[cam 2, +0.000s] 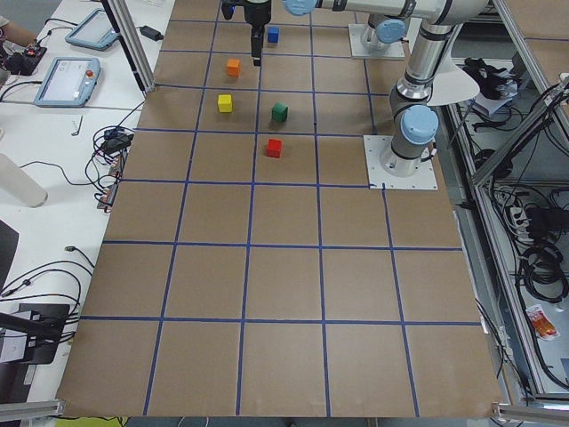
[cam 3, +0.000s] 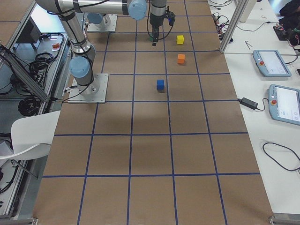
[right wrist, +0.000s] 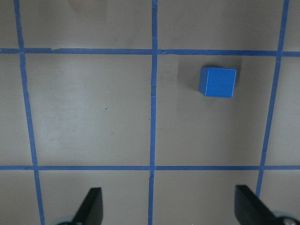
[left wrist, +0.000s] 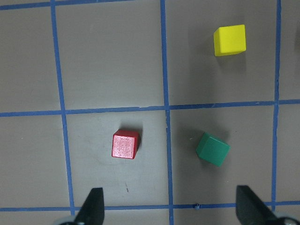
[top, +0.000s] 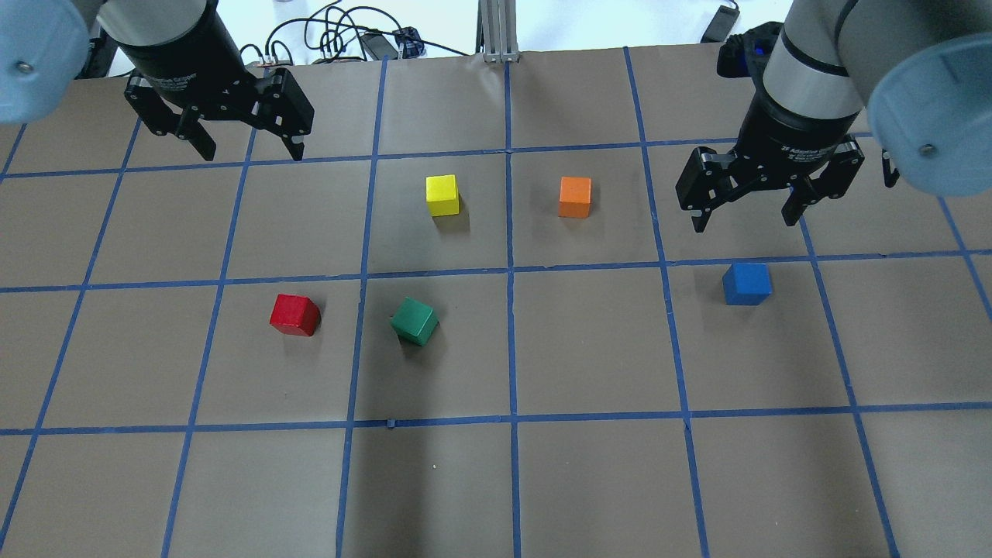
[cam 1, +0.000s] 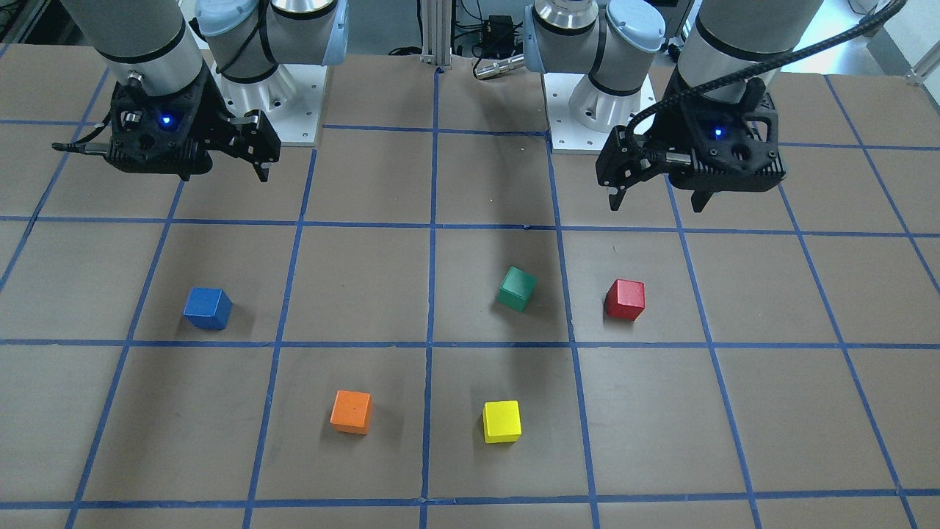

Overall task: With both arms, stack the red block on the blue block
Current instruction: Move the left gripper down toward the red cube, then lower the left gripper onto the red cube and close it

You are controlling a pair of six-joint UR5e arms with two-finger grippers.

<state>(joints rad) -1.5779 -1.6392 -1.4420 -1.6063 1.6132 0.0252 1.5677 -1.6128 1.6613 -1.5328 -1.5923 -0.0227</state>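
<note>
The red block (top: pixel 294 314) sits on the brown table on my left side, next to a green cube; it also shows in the left wrist view (left wrist: pixel 125 144) and the front view (cam 1: pixel 625 300). The blue block (top: pixel 746 284) sits on my right side, seen in the right wrist view (right wrist: pixel 217 82) and the front view (cam 1: pixel 208 308). My left gripper (top: pixel 252 151) is open and empty, raised above the table, apart from the red block. My right gripper (top: pixel 744 221) is open and empty, raised just beyond the blue block. Both pairs of fingertips show spread wide in the wrist views.
A green cube (top: pixel 415 321) lies tilted just right of the red block. A yellow cube (top: pixel 442 194) and an orange cube (top: pixel 575 197) sit farther out near the middle. Blue tape lines grid the table. The arm bases (cam 1: pixel 273 103) stand at the robot's edge.
</note>
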